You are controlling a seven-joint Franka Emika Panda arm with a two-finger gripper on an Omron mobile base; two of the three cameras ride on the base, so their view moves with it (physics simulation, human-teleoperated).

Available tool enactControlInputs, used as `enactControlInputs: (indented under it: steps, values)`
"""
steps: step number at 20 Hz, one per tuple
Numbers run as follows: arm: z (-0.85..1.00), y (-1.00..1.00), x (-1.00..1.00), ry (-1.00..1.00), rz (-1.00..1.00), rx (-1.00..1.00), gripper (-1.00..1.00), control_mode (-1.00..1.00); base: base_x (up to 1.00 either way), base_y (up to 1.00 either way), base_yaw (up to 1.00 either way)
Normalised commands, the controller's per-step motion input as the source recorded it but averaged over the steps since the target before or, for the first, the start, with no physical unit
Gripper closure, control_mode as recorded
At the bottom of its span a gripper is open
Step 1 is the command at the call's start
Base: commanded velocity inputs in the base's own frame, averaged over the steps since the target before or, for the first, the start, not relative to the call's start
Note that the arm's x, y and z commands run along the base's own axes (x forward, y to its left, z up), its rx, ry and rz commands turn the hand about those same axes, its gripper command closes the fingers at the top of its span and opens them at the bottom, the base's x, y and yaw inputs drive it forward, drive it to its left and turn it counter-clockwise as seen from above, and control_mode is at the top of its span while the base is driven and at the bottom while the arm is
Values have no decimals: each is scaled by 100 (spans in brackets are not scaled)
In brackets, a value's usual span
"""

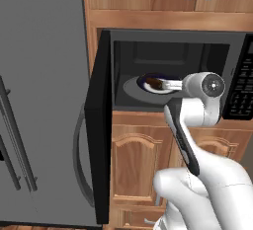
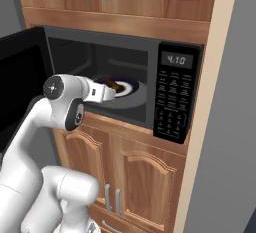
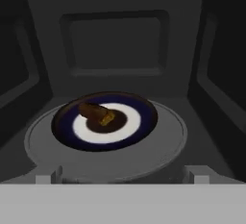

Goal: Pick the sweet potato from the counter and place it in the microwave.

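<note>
At the far left a grey refrigerator (image 1: 42, 100) with long bar handles is standing beside the microwave (image 2: 125, 84). The microwave door (image 1: 96, 125) is hanging wide open on its left hinge, leaving the cavity free for the arm to reach into. Inside, the sweet potato (image 3: 96, 113) is lying on a dark-rimmed plate (image 3: 137, 122), which is sitting on the round grey turntable (image 3: 163, 146), so the placing looks done. The gripper (image 1: 168, 84) is pointing into the opening, near the plate; its fingers are too hidden to judge, so I cannot tell whether they are spread or pressed together, though they seem to be holding nothing. To the right the keypad (image 2: 172, 99) is showing a lit display. Wooden cabinet doors (image 2: 125, 177) are lying above and below. Nothing is blocking the way out except the door edge on the left.
</note>
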Motion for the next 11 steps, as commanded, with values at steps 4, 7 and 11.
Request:
enactControlInputs:
  steps: [4,7,11]
  values:
    - [2,-9,-100,17,0,19,-100,-100,0,0,0]
    - [0,0,-100,16,0,16,-100,-100,0,0,0]
    - [-24,13,-100,20,2,8,-100,-100,0,0,0]
